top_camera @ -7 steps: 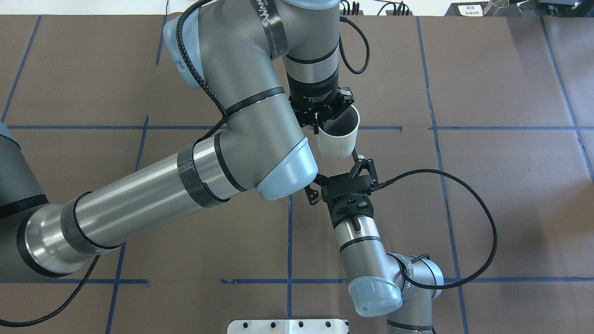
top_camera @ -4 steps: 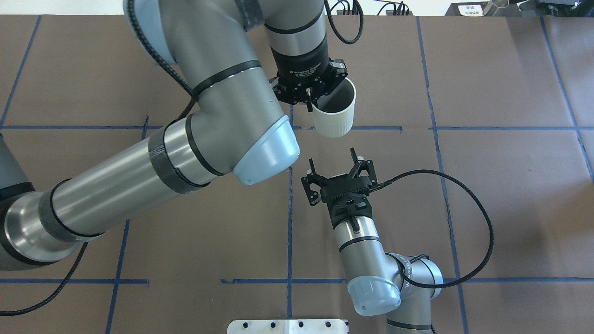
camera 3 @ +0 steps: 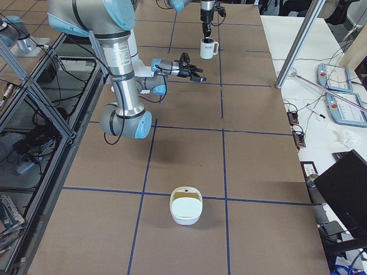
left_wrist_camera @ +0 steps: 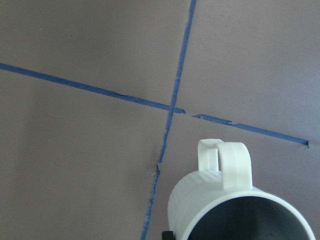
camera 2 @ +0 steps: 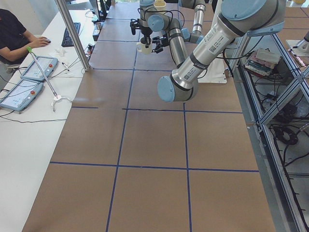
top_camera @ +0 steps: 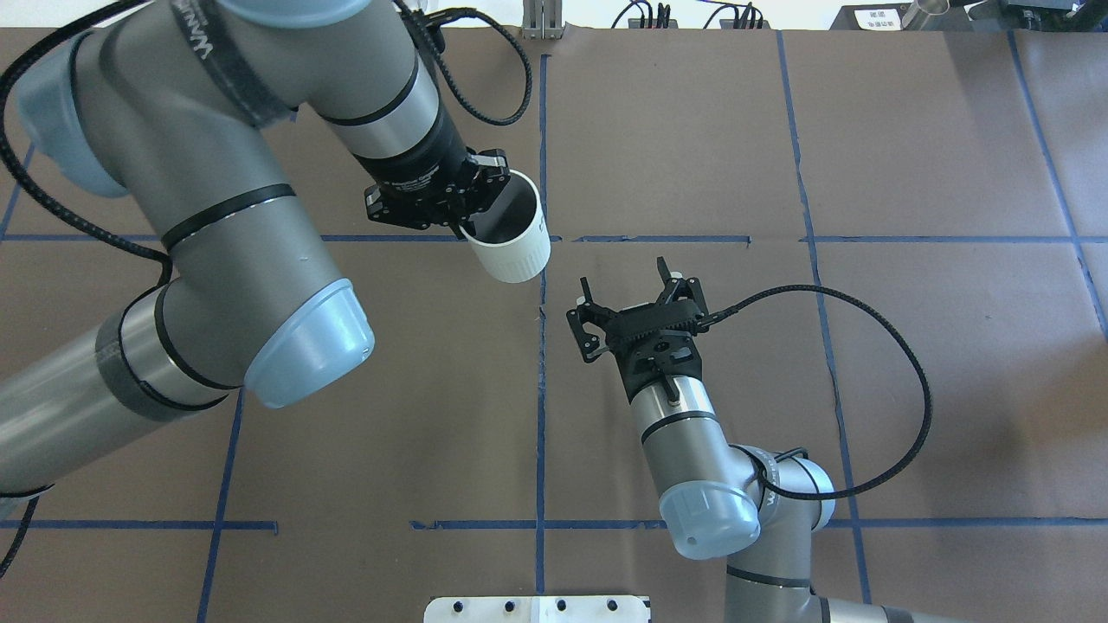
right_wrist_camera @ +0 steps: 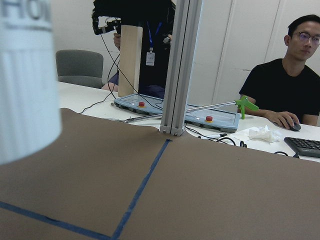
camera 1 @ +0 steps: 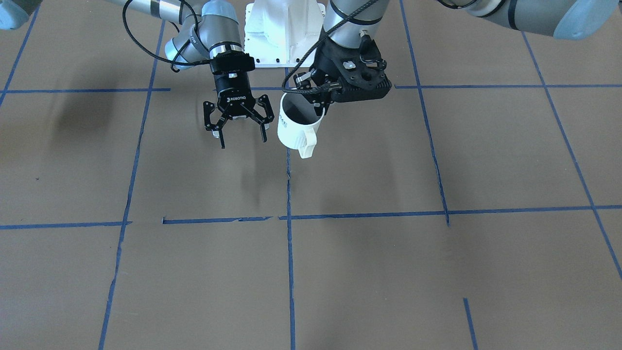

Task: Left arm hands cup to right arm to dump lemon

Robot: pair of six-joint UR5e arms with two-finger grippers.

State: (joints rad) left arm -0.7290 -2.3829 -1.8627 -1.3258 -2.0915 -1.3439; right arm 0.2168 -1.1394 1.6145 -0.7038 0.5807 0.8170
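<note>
Brown bench (top_camera: 909, 346), blue tape grid (top_camera: 540, 433). Held at rim by left gripper (camera 1: 319, 106), cup (camera 1: 291, 132) hangs apparently clear of surface. Near it, not touching: right gripper (camera 1: 243, 139), spread wide, empty. Pickup looks done; handover too, placing pending. No lemon visible.

Bright, even overhead light; soft, faint shadows on the table (camera 1: 340, 272) past the right pincer (camera 1: 243, 141); cup (right_wrist_camera: 25, 90) blurred before it.

The cup (top_camera: 517, 260) looks like matt white ceramic, ribbed outside. The table (top_camera: 952, 389) is covered in dull brown paper with blue tape (top_camera: 541, 433), and the left arm (top_camera: 216, 285) is satiny grey metal.
</note>
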